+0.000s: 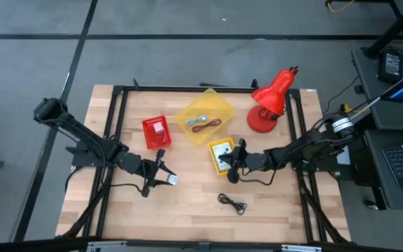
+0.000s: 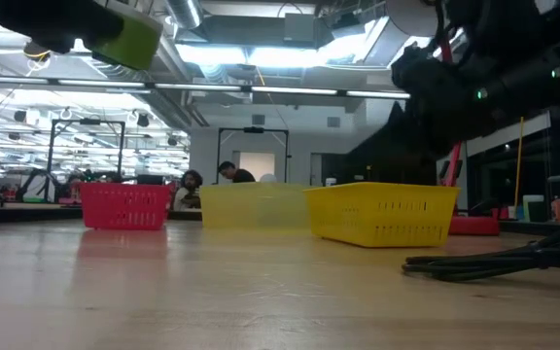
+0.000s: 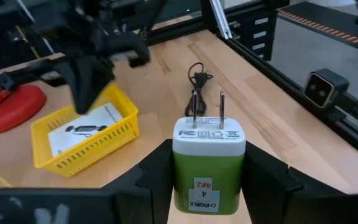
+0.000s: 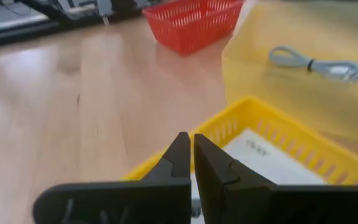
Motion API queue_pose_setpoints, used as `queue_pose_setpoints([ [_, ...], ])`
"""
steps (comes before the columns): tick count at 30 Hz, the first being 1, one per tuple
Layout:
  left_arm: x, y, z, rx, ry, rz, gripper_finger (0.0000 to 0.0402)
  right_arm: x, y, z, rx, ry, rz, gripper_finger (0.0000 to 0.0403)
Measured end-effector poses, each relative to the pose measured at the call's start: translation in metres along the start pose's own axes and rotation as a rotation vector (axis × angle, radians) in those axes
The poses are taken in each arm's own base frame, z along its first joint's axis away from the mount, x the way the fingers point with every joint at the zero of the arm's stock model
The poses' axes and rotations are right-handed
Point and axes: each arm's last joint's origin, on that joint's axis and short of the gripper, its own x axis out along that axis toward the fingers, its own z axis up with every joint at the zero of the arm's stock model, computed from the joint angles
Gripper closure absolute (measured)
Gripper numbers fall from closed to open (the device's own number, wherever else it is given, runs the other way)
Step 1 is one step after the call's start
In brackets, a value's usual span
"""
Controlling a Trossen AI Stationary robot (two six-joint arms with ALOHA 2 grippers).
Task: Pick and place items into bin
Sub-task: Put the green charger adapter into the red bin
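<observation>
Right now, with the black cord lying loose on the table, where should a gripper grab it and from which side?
Take the black cord at its bunched middle, coming straight down from above. It lies flat in a loose coil on bare wood, apart from the baskets, so nothing blocks a top approach. The right gripper looks nearer; the left gripper already holds a green charger.

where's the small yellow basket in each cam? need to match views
High view: small yellow basket at table centre, beside the right gripper.
Low view: right of centre, in front of the pale yellow bin.
Left wrist view: far left, a white card in it.
Right wrist view: just beyond the shut fingers.
Shared landmark: red basket, seen in high, low and right wrist views.
</observation>
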Motion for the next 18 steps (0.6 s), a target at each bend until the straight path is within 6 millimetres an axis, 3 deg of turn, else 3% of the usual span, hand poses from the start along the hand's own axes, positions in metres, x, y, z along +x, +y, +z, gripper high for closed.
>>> queue_pose_setpoints([
  [6,0.001,0.005,0.000,-0.044,-0.001,0.050,0.0257,0.002,0.012,-0.009,-0.029,-0.032,0.052,0.0398],
  [18,0.000,0.007,0.001,-0.110,-0.015,0.139,0.0257,-0.017,0.035,-0.004,-0.092,-0.100,0.167,0.0398],
])
